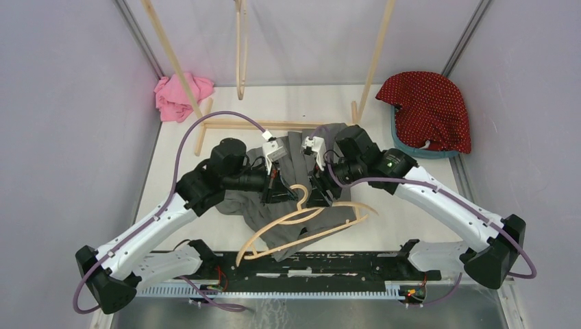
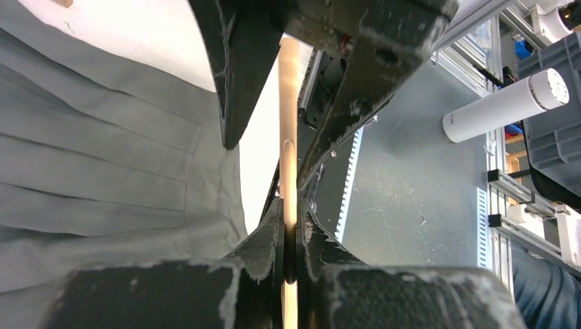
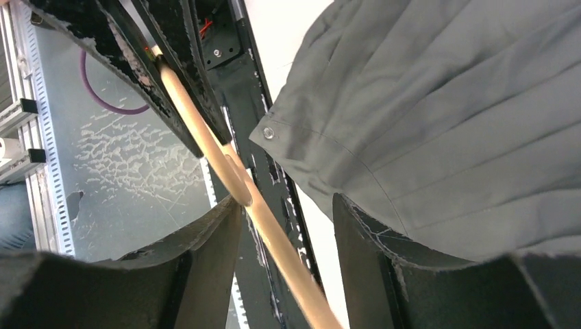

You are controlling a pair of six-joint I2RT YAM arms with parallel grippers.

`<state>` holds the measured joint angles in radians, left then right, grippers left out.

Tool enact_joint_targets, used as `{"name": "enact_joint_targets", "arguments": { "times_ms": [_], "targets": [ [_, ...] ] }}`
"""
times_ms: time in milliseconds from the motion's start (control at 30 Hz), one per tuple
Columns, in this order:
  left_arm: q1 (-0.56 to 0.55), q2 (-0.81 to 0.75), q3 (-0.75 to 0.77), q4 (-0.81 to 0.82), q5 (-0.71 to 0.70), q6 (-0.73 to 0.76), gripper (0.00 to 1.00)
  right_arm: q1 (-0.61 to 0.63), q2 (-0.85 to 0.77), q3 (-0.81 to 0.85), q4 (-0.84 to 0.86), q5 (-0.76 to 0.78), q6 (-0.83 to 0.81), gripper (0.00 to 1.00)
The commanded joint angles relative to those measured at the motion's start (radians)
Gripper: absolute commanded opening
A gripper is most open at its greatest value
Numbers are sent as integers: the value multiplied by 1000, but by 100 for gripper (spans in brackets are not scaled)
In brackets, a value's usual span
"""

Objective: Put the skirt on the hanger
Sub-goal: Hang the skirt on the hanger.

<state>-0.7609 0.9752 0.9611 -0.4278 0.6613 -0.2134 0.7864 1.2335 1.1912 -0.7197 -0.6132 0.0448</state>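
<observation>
The grey pleated skirt (image 1: 291, 238) lies spread on the white table, and the wooden hanger (image 1: 301, 219) is held in the air above it. My left gripper (image 1: 277, 192) is shut on the hanger close to its hook; in the left wrist view the wooden bar (image 2: 289, 137) is pinched between the jaws of the left gripper (image 2: 290, 212), with the skirt (image 2: 103, 171) to the left. My right gripper (image 1: 320, 195) faces it from the other side. In the right wrist view the hanger (image 3: 274, 233) passes through the right gripper (image 3: 288, 205), which is open and straddles the bar beside the skirt (image 3: 445, 123).
A wooden rack frame (image 1: 274, 125) stands behind the skirt, with another hanger (image 1: 241, 48) hanging from it. A pink cloth (image 1: 179, 96) lies at the back left. A red dotted cloth (image 1: 428, 110) fills a blue basket at the back right. Grey walls close both sides.
</observation>
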Motion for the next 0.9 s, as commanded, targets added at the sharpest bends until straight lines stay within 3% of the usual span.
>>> {"name": "enact_joint_targets", "arguments": {
  "times_ms": [0, 433, 500, 667, 867],
  "targets": [
    [-4, -17, 44, 79, 68, 4, 4, 33, 10, -8, 86, -23, -22, 58],
    [-5, -1, 51, 104, 21, 1, 4, 132, 35, -69, 109, -59, -15, 54],
    [-5, 0, 51, 109, 5, -4, 4, 143, 40, -75, 120, -51, -9, 46],
    [-5, 13, 59, 71, -144, -7, 13, 147, 46, -82, 177, -75, 31, 10],
    [-3, -15, 108, -17, -430, -20, 42, 150, 69, -77, 160, -10, 81, 1]
  ]
}}
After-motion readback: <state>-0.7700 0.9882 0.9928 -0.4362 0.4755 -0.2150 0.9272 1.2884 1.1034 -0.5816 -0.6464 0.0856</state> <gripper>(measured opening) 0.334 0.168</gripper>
